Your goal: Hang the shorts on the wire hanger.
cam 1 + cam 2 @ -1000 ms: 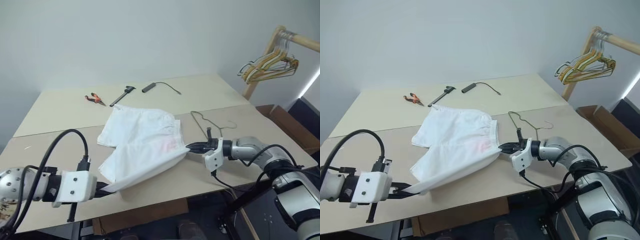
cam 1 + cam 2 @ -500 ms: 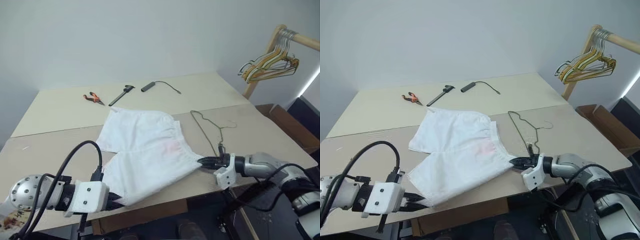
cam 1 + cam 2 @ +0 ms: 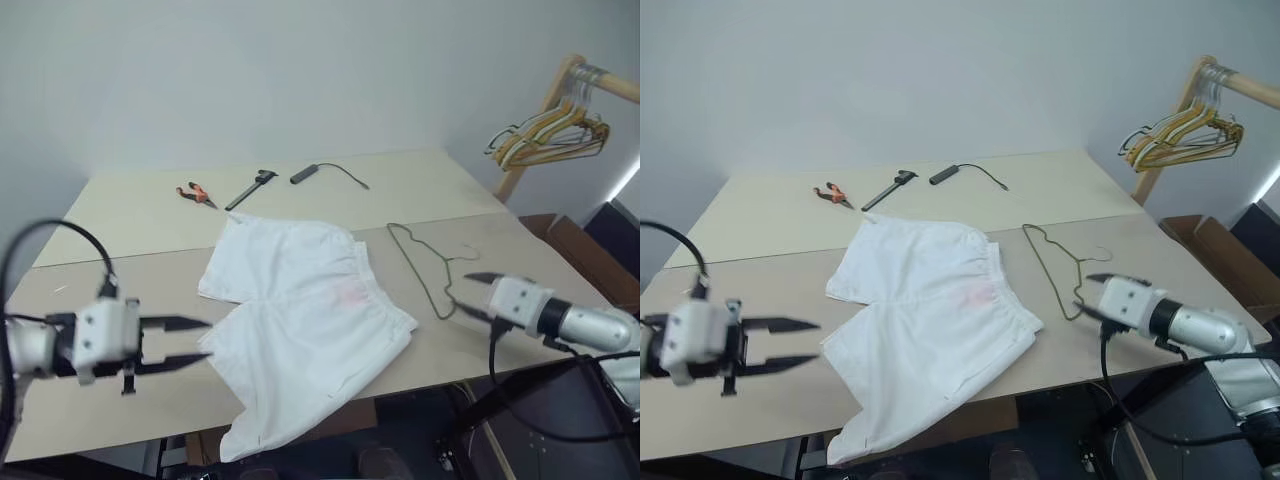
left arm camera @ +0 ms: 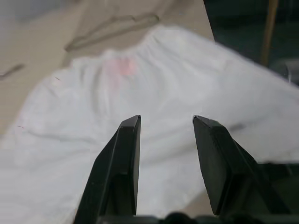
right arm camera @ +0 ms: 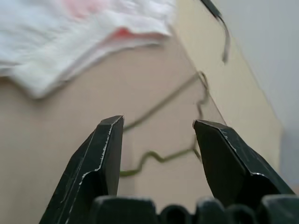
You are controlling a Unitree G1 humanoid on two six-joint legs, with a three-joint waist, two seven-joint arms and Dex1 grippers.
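The shorts (image 3: 305,320) lie spread flat on the desk (image 3: 130,215), one leg drooping over its front edge. Just beside them, toward the right edge, lies the wire hanger (image 3: 425,265). The left gripper (image 3: 190,342) hangs with fingers apart and empty beside the shorts; the right gripper (image 3: 472,295), blurred, seems spread near the hanger.

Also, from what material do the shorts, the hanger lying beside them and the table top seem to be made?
The shorts: thin white woven cloth, probably cotton; matte, it wrinkles and droops over the table edge. The wire hanger: thin bent metal wire, dull grey-olive, maybe coated; it keeps its shape. The table: smooth beige board, likely laminate or painted wood; flat, with a seam across it.
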